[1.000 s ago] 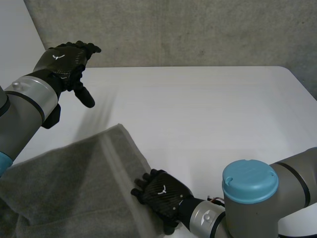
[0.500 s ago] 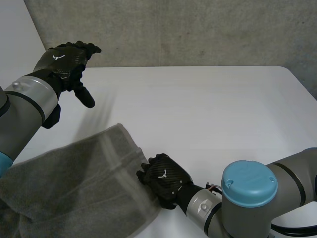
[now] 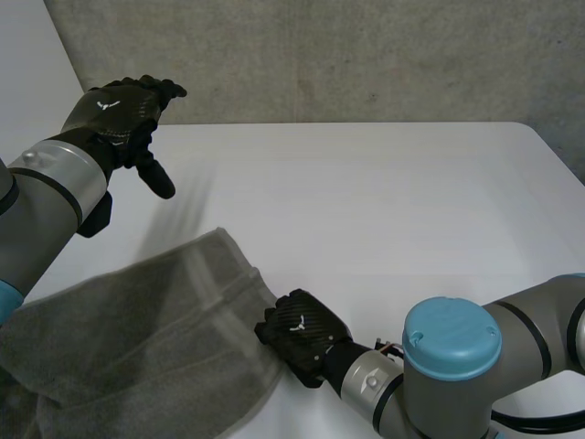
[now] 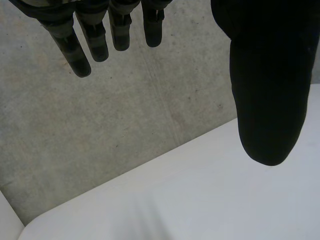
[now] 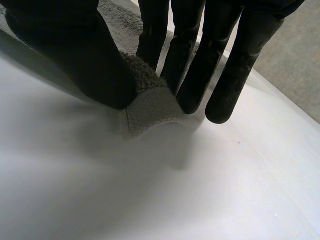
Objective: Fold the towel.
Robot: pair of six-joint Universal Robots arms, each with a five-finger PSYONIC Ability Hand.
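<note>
A grey towel (image 3: 137,338) lies on the near left part of the white table (image 3: 384,201), rumpled along its right edge. My right hand (image 3: 300,331) is at that right edge, near a corner, and pinches the cloth. In the right wrist view the thumb (image 5: 85,55) and fingers (image 5: 192,60) press a fold of the towel (image 5: 147,107) between them, just above the table. My left hand (image 3: 123,114) hovers high over the far left of the table, away from the towel. Its fingers (image 4: 80,45) and thumb (image 4: 267,90) are straight and spread, holding nothing.
A grey concrete wall (image 3: 366,55) rises behind the table's far edge. The table's rounded far right corner (image 3: 535,133) is in sight. My right arm's blue-capped joint (image 3: 452,338) sits near the front.
My right hand, lying flat on the towel's edge a second ago, has closed on the cloth and bunched the edge up. The left hand has not moved.
</note>
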